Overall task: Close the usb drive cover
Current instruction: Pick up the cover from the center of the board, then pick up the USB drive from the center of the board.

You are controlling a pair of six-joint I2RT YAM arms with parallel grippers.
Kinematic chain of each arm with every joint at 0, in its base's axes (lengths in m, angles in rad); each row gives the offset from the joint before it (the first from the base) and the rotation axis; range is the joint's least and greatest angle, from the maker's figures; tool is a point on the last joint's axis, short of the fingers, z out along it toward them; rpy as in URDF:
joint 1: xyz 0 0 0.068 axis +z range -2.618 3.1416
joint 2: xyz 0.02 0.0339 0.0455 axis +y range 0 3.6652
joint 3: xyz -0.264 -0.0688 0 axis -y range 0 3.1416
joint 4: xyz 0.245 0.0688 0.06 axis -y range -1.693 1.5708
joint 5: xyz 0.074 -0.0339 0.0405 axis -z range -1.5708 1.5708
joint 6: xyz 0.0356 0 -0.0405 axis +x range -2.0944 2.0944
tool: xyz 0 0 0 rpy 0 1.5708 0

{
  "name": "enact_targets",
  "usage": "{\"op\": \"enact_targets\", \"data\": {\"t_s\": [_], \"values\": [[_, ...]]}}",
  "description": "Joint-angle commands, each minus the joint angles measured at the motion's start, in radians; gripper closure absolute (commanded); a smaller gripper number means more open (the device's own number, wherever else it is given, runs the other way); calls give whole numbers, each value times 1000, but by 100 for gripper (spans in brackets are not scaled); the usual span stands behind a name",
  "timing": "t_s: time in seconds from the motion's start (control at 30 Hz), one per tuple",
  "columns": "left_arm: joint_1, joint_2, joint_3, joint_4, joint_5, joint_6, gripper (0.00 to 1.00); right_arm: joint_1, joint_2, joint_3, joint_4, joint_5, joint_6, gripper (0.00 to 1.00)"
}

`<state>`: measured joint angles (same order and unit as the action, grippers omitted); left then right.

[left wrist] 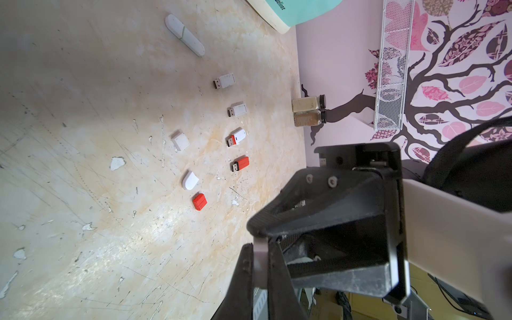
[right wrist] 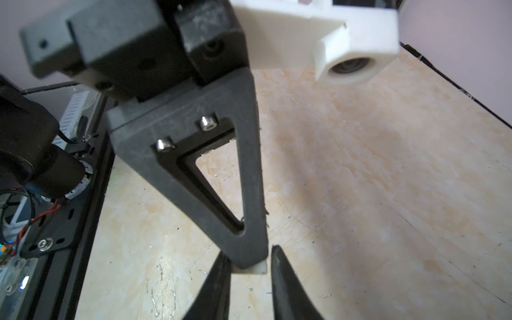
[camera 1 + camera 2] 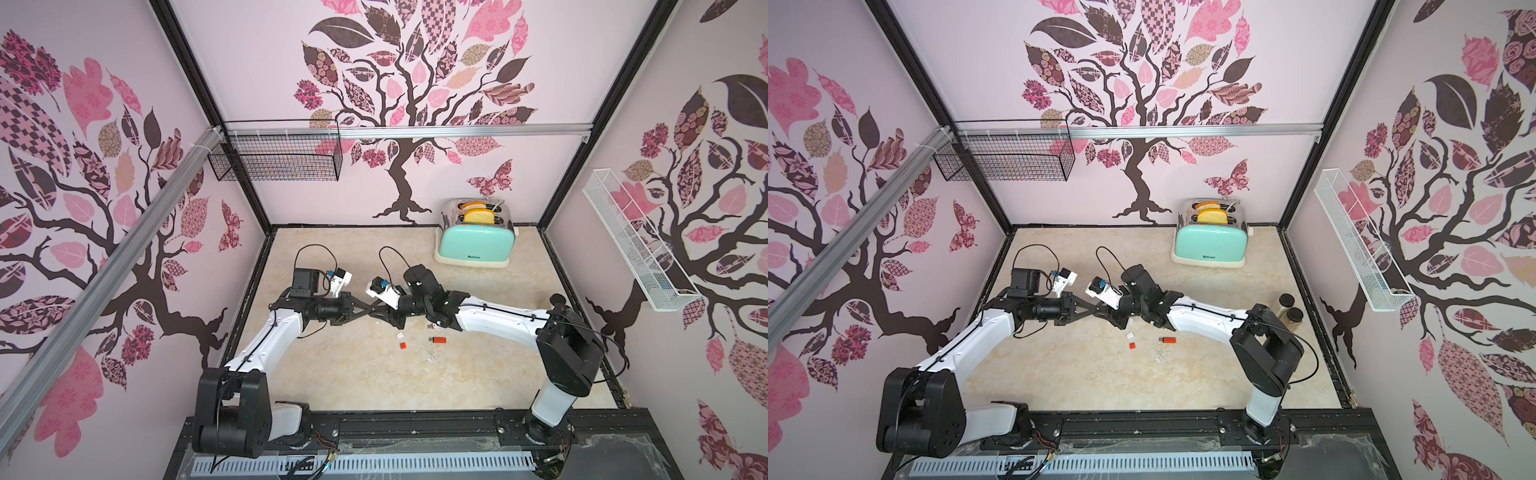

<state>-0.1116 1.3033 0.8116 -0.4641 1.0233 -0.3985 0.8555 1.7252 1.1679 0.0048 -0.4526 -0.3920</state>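
The left arm and right arm I drive are white shells with black joints, each on a chunky black base. Thin black cables loop to white camera mounts. The left gripper is matte black. Its fingers are hollow triangles, bolted on with two silver screws.

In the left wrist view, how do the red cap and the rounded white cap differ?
Colour: the red cap is red, the rounded white cap is white. Shape: the red cap is squarish, the rounded white cap has one rounded end. Both lie loose on the table.
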Motion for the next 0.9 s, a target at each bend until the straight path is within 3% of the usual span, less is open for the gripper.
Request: {"op": "enact_targets", "data": {"t_s": [0.0,0.27,0.37,0.53,0.7,0.87], "values": [[5,-26,18,-28,17,33,100,-4,-39,24,-136,49,-24,66],[9,-20,22,-47,5,43,100,-91,-105,15,-302,142,32,51],[10,-14,10,-27,10,35,100,-121,-113,-7,-307,210,51,37],[12,-18,20,-43,1,35,100,-173,-69,67,-438,274,114,30],[20,-6,41,-80,-13,53,100,-228,-6,119,-489,292,196,15],[20,16,56,-95,-15,76,100,-250,87,175,-526,310,227,13]]}}
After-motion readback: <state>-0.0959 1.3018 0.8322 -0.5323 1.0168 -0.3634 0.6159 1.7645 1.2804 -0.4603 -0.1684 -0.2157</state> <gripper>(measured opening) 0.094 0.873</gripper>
